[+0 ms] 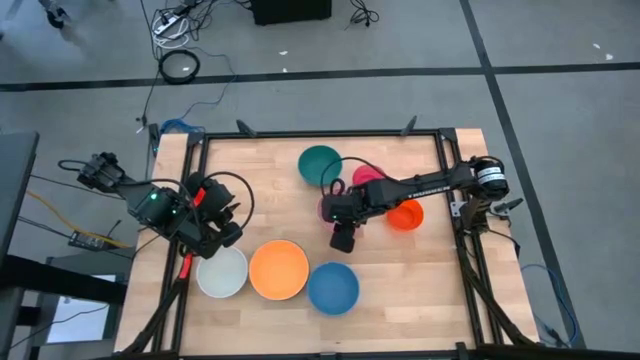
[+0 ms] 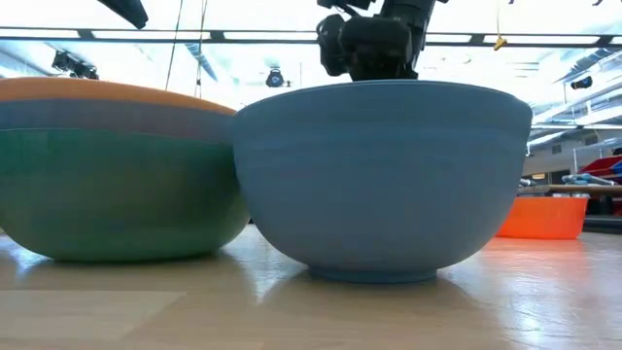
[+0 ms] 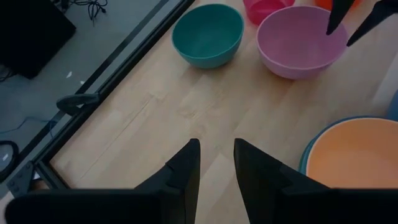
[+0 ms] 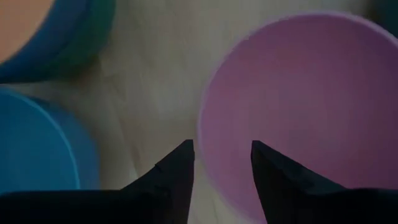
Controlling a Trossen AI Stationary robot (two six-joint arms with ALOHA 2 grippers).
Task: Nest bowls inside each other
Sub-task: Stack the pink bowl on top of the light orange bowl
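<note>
Bowls lie across the tabletop (image 1: 270, 165): white bowl (image 1: 221, 272) under the left claw (image 1: 222, 232), whose fingers stand slightly parted and empty; then orange bowl (image 1: 278, 269), blue bowl (image 1: 333, 288), teal bowl (image 1: 319, 164). The right claw (image 1: 343, 238), spread, straddles the near rim of the smooth, matte pink bowl (image 4: 292, 106). Judging so, pickup is in hand; next, pinch the rim and lift.

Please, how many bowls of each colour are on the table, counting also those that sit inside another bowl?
teal bowl: 1
magenta bowl: 1
pink bowl: 1
red-orange bowl: 1
white bowl: 1
orange bowl: 1
blue: 2, the loose blue bowl and the nested blue bowl under the orange one
green bowl, lowest of that stack: 1
Total: 9
</note>
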